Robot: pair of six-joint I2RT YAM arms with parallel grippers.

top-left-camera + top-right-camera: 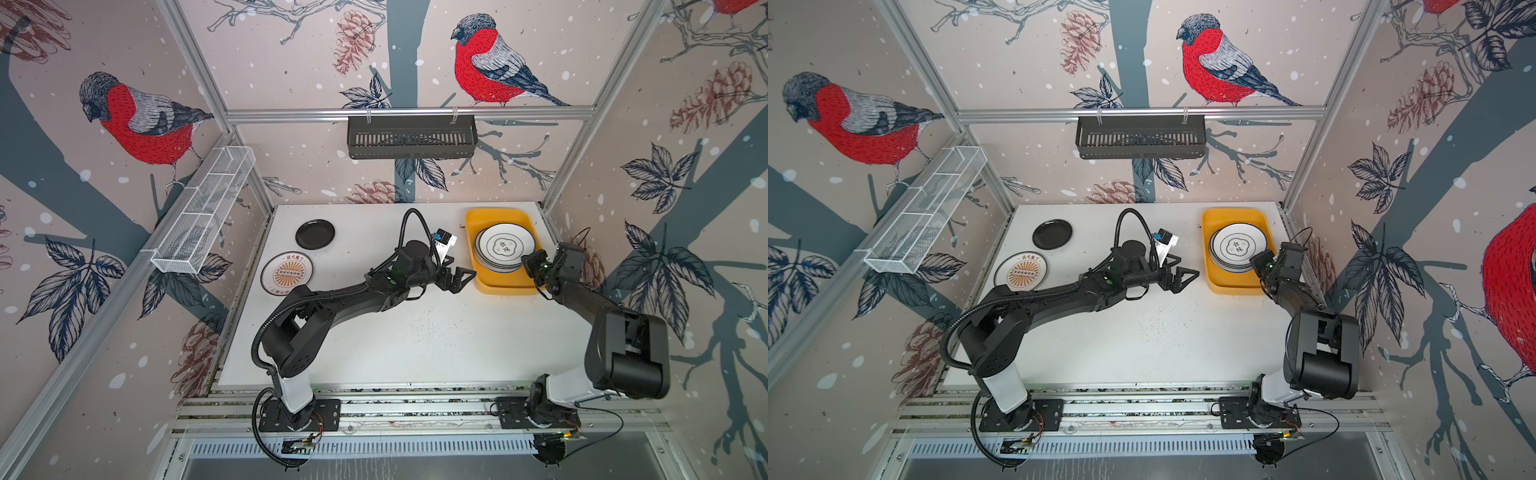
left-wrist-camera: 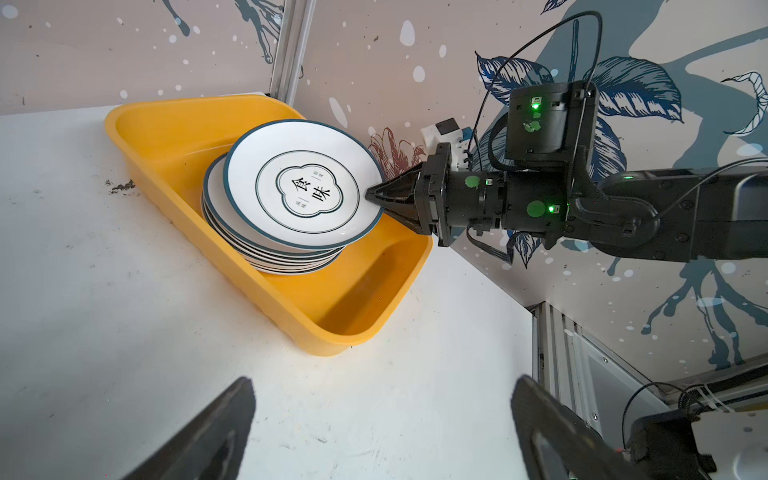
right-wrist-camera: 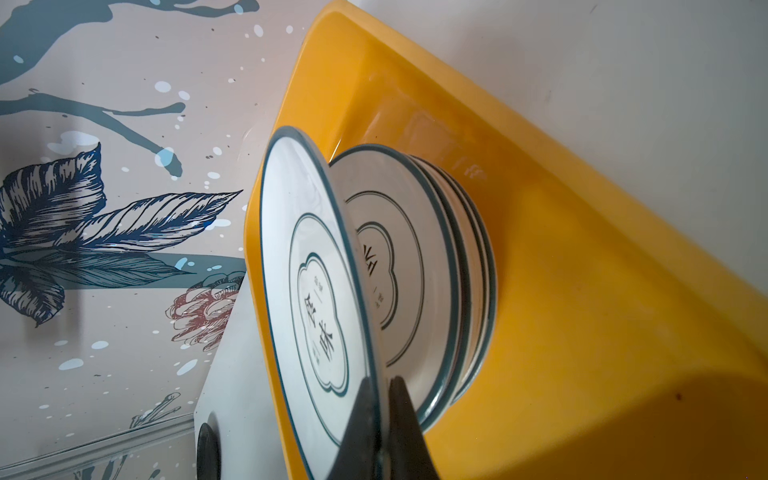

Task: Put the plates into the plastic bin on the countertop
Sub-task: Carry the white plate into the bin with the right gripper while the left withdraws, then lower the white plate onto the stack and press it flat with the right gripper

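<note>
Plates [image 2: 274,253] are stacked inside the plastic bin [image 2: 141,137]; the top plate [image 2: 303,183] is held tilted over them, its rim clamped by the right gripper [image 2: 374,195]. The left gripper [image 1: 459,272] is spread wide, empty, just beside the bin. A sunburst plate [image 1: 286,274] and a black plate [image 1: 315,234] are seen on the countertop [image 1: 415,332], well apart from it.

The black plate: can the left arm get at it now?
Probably yes: the left hand is open and empty, and only bare countertop lies between it and the black plate.
</note>
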